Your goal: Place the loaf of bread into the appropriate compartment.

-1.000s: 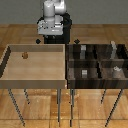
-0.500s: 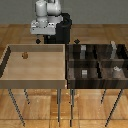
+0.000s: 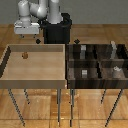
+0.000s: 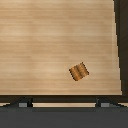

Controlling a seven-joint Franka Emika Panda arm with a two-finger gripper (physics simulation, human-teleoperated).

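Both renders were evenly and fairly brightly lit with flat, diffuse light and no glare, and both were coarse and low in resolution, with soft, blocky edges throughout. In the exterior view the pale wood tray stood out bright while the dark compartment box swallowed detail, its small grey blocks smeared and hard to separate. In the wrist view the loaf of bread was sharpest, casting almost no shadow.
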